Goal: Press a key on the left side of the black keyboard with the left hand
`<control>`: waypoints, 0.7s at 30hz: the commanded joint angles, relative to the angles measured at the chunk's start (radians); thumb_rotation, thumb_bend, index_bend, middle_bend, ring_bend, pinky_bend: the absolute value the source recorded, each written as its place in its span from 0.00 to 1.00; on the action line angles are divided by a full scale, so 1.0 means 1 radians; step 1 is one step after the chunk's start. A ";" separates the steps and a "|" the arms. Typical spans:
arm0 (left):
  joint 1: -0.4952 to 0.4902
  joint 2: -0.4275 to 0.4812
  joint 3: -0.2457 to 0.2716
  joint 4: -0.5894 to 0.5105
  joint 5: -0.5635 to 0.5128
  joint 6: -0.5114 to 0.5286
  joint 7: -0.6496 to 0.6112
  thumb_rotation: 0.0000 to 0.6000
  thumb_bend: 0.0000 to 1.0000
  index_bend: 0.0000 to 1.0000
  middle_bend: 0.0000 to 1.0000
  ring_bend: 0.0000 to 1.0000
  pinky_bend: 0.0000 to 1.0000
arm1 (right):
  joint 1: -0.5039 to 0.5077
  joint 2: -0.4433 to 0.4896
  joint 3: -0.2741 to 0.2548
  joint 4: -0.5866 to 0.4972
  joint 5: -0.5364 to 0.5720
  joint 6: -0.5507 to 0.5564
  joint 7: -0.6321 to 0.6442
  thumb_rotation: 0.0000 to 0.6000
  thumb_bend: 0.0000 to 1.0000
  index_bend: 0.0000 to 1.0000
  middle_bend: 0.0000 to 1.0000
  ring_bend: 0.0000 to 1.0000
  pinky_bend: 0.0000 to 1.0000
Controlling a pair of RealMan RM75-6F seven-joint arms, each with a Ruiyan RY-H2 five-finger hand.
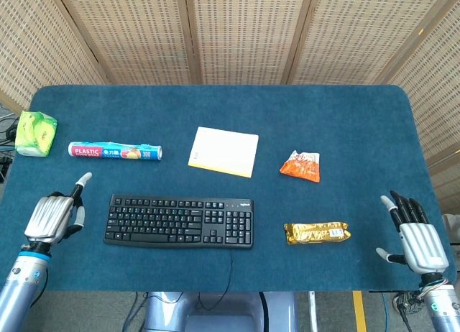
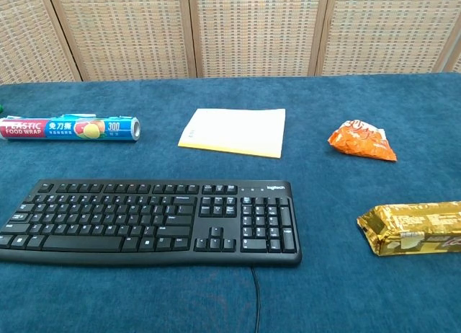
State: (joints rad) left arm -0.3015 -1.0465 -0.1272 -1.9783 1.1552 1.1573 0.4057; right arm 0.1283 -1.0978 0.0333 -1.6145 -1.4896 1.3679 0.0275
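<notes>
The black keyboard lies flat near the table's front edge, and it fills the lower left of the chest view. My left hand hovers just left of the keyboard's left end, apart from it. Most of its fingers are curled in and one finger sticks out forward. It holds nothing. My right hand is at the front right corner of the table, fingers spread and empty. Neither hand shows in the chest view.
A plastic wrap roll and a green packet lie at the back left. A white notepad sits behind the keyboard. To the right lie an orange snack bag and a gold snack bar.
</notes>
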 commanded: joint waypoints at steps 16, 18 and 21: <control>-0.431 0.162 0.041 -0.086 -0.671 -0.426 0.154 1.00 0.73 0.00 0.64 0.60 0.37 | 0.005 0.003 -0.004 0.003 -0.005 -0.011 0.026 1.00 0.05 0.00 0.00 0.00 0.00; -0.475 0.156 0.063 -0.075 -0.719 -0.446 0.175 1.00 0.73 0.00 0.64 0.60 0.37 | 0.005 0.003 -0.004 0.003 -0.007 -0.011 0.028 1.00 0.05 0.00 0.00 0.00 0.00; -0.544 0.147 0.101 -0.062 -0.796 -0.479 0.202 1.00 0.74 0.00 0.64 0.60 0.37 | 0.006 0.004 -0.004 0.003 -0.008 -0.010 0.034 1.00 0.05 0.00 0.00 0.00 0.00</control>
State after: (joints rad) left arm -0.7897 -0.8920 -0.0632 -2.0572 0.4173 0.7151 0.5757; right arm 0.1340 -1.0941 0.0292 -1.6117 -1.4976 1.3578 0.0609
